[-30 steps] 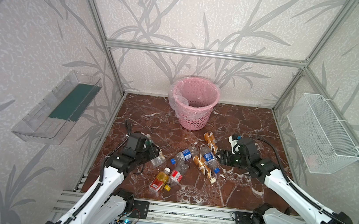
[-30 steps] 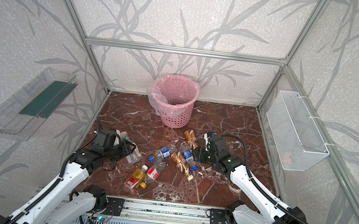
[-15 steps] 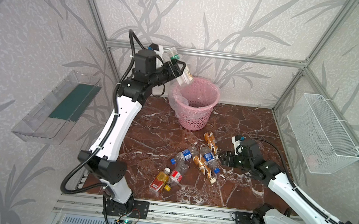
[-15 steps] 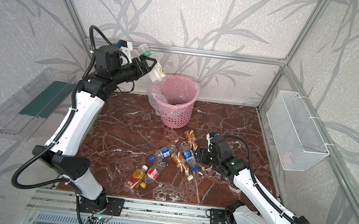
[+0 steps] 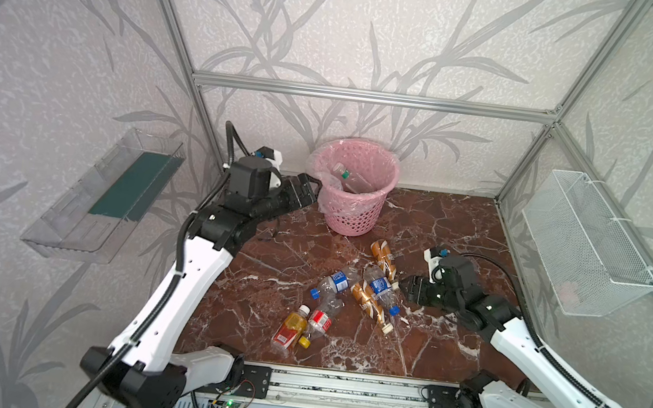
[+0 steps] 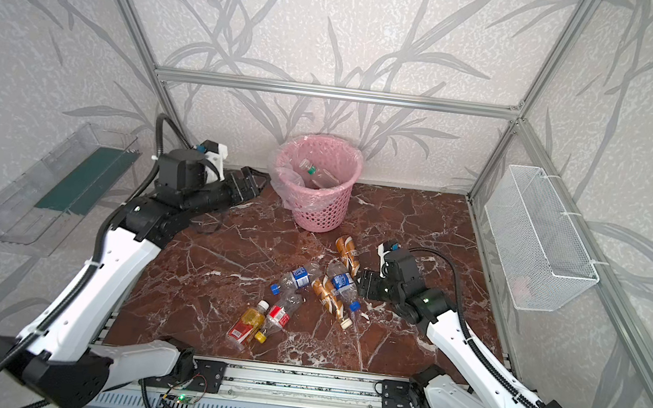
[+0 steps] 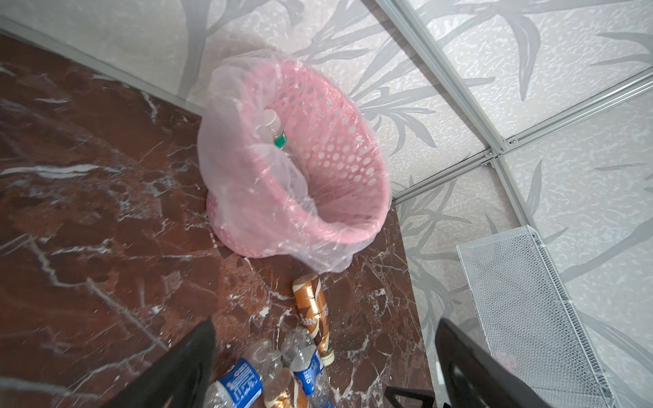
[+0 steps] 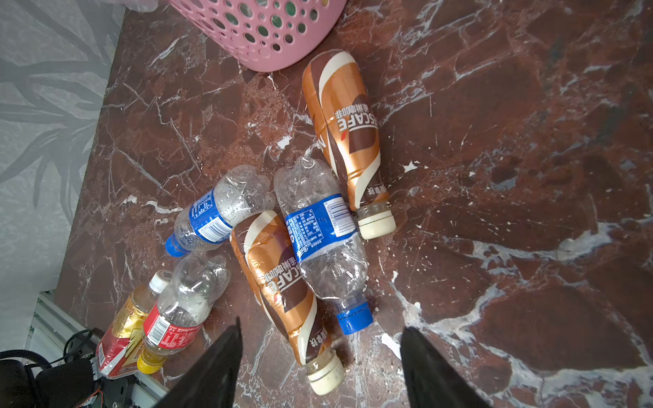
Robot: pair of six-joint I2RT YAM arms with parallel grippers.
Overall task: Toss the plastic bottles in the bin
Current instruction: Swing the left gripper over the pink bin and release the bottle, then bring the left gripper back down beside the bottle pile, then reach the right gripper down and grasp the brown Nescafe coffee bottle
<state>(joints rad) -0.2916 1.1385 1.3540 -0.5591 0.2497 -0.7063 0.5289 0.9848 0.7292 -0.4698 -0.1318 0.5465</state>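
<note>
Picking the next one falls, I judge, to the right gripper (image 5: 405, 287), which hovers with jaws partly spread and empty at three o'clock of the small plastic drink bottles (image 5: 336, 282) strewn on the red-brown marble floor (image 5: 268, 257). Nearest it is a crumpled clear bottle with a blue label (image 8: 319, 226), lying against an orange-brown wrapped bottle (image 8: 279, 282). Pinch across the label and lift straight up. The round pink perforated bin (image 5: 352, 216) stands at twelve o'clock, seemingly with two bottles inside. At its nine o'clock the left gripper (image 5: 306, 189) gapes wide, empty.
</note>
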